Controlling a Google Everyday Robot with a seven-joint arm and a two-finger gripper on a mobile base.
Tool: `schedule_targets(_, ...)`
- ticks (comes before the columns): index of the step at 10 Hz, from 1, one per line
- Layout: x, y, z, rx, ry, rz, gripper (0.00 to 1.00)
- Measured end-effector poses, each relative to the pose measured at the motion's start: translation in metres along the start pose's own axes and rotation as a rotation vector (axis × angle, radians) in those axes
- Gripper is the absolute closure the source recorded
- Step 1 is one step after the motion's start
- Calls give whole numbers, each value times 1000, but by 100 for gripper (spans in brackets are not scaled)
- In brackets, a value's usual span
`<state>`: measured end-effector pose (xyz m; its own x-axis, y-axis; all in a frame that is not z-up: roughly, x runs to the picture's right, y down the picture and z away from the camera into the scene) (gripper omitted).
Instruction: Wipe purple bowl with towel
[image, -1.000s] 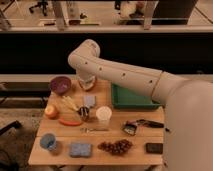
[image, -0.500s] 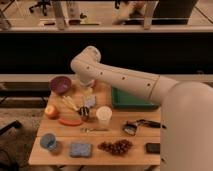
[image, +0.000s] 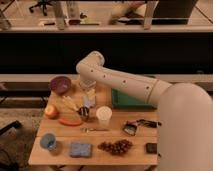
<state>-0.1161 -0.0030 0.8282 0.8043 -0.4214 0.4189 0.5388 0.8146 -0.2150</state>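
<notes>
Pincer (image: 88, 98) blurred, right of purple bowl (image: 60, 84); towel (image: 90, 104) beneath it partly hidden.

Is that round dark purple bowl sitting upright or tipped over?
Upright: the round dark purple bowl rests on the wooden table, its opening facing upward. The gripper hangs beside it, over the table's back left part.

A dark purple bowl (image: 60, 84) is sitting on a tan surface (image: 62, 134) among yellow bananas (image: 70, 103), a white cup (image: 104, 116), a green tray (image: 127, 101) and a blue sponge (image: 80, 149), with the off-white claw (image: 89, 94) hanging over the grey-blue towel (image: 88, 104).
</notes>
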Motion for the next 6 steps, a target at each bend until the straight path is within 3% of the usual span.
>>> schedule_targets(3, 9, 3, 19, -14, -38, -33, 20)
schedule_targets(6, 23, 7, 36, -27, -73, -21, 20)
